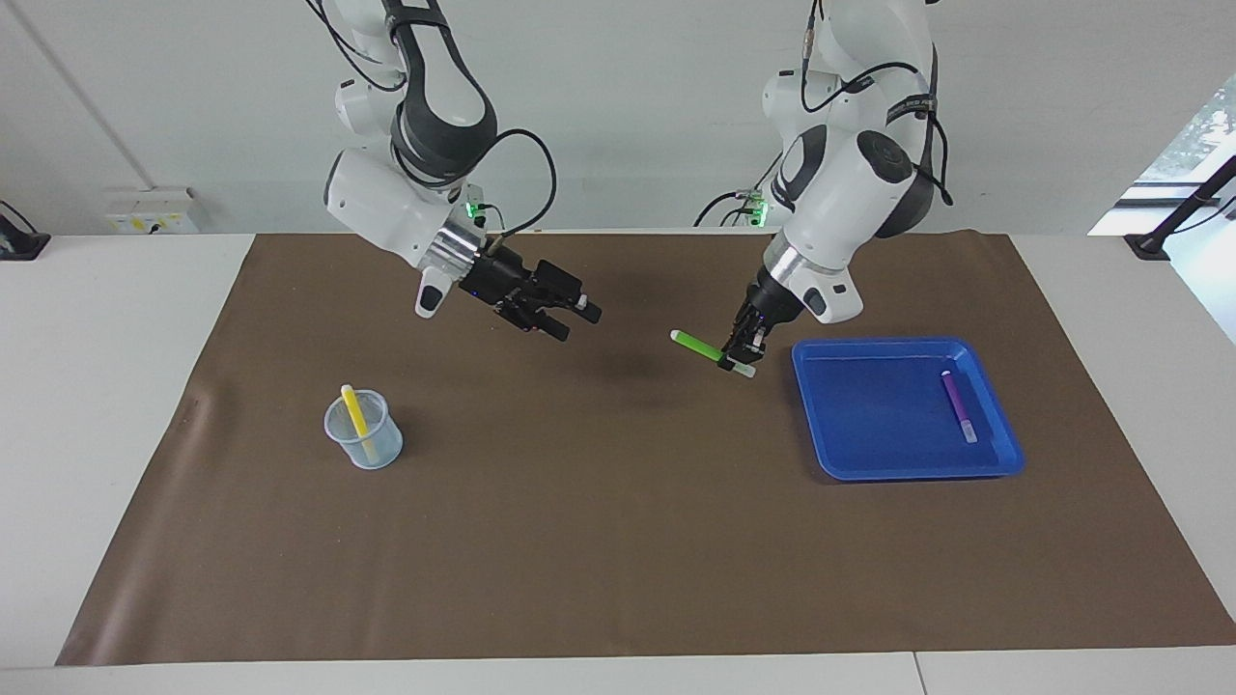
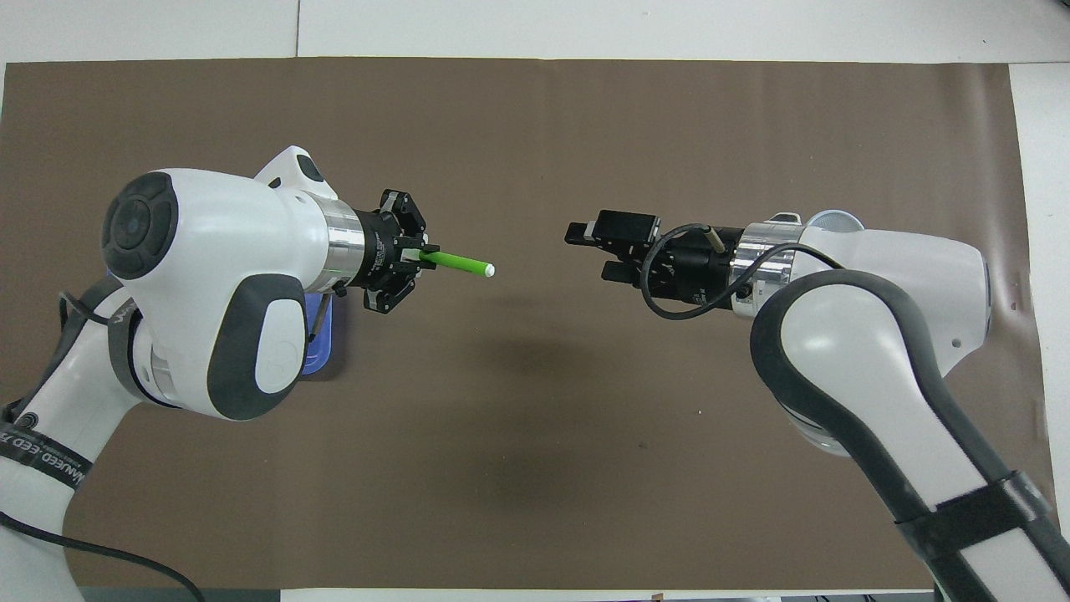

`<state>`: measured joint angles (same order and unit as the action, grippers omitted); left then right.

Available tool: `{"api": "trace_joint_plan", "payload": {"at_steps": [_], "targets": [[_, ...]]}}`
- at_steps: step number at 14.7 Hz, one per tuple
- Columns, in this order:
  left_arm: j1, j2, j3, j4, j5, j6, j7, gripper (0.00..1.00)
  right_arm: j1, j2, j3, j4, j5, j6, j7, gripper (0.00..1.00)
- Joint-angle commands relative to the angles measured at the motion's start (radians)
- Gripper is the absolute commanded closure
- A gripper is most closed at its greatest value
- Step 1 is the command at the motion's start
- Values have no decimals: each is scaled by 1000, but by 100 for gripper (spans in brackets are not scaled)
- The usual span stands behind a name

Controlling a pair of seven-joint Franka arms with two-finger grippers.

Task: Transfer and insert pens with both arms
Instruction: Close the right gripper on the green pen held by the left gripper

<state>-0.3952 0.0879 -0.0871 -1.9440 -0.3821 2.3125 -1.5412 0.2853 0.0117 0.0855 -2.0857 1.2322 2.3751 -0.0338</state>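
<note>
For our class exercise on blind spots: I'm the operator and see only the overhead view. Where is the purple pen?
Observer: The purple pen lies in the blue tray, hidden under the left arm in your view.
Operator: And the yellow one?
Observer: The yellow pen stands in the clear cup.
Operator: Is the green pen touching the mat?
Observer: No. The left claw holds the green pen up above the mat.
</note>
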Motion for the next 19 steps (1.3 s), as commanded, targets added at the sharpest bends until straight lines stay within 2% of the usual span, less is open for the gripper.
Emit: {"api": "trace_joint_plan", "payload": {"at_steps": [1,5,8,12,16,19], "targets": [[-66,12,12,0,-24,103,-166,100,27,-16,0,-36,21,38,5,3],[-114,27,12,20,-26,134,-241,100,71,-19,0,-56,26,82,14,7],[-122,27,12,19,-26,140,-250,100,71,-16,0,-47,36,85,15,27],[-125,24,12,17,-26,128,-249,100,71,-7,-1,-25,72,93,40,36],[-146,19,12,13,-26,122,-249,100,69,1,0,-11,72,104,51,53],[-146,18,12,10,-26,122,-247,100,66,1,0,-10,72,108,51,53]]}}
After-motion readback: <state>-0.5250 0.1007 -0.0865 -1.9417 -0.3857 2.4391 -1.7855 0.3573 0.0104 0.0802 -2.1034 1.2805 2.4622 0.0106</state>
